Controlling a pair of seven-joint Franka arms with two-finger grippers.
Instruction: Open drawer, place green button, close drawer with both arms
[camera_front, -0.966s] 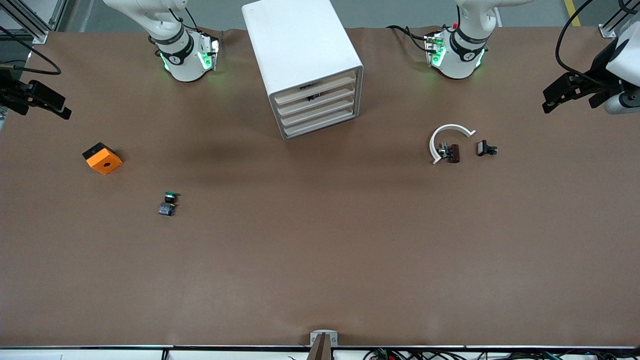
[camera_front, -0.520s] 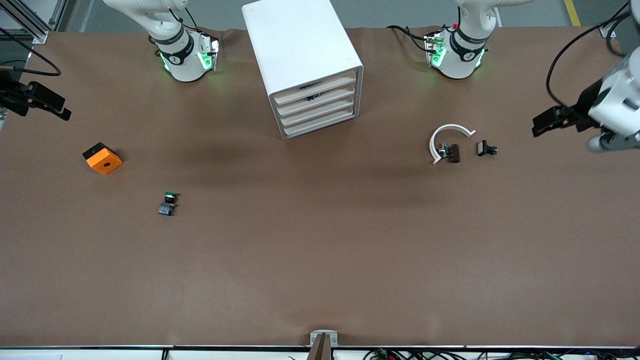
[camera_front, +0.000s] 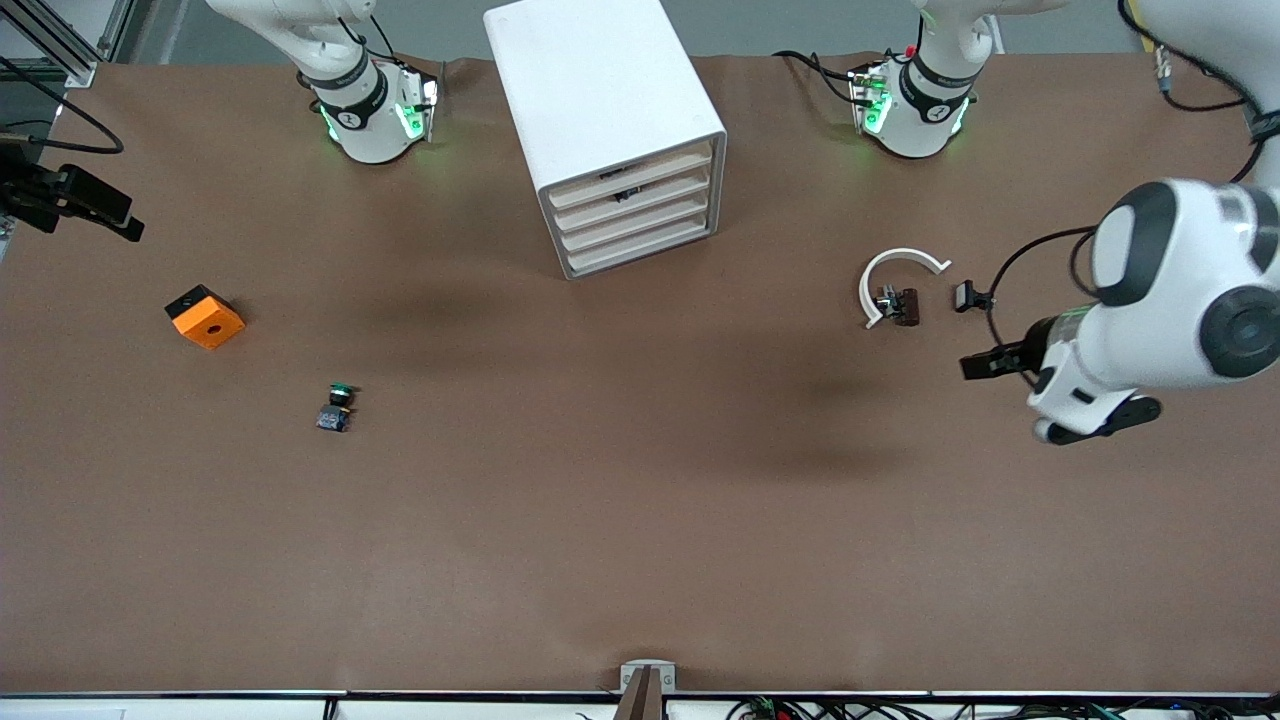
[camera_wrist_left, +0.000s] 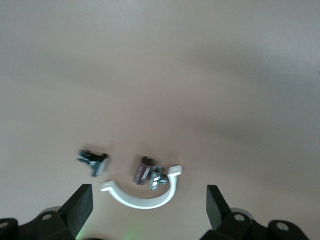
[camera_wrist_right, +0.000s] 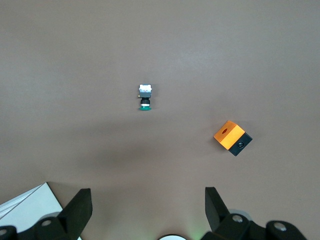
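The cabinet (camera_front: 606, 130) stands at the table's (camera_front: 640, 520) twelve o'clock. The button (camera_front: 337, 406) lies at nine o'clock, the cube (camera_front: 205, 316) at its ten.

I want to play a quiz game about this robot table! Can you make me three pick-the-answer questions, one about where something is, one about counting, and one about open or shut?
1. Where does the tiny green-capped button lie?
A. On the brown table, near the orange cube
B. Inside a drawer
C. On top of the cabinet

2. How many drawers does the white boxy cabinet show?
A. Two
B. Four
C. Six

3. How are the left gripper fingers?
A. Shut on the button
B. Shut on the white curved piece
C. Open, holding nothing

Answers:
1 A, the front view shows it on the table beside the orange cube, toward the right arm's end.
2 B, four beige fronts are stacked, all closed.
3 C, the left wrist view shows both fingers wide apart above the white curved piece.
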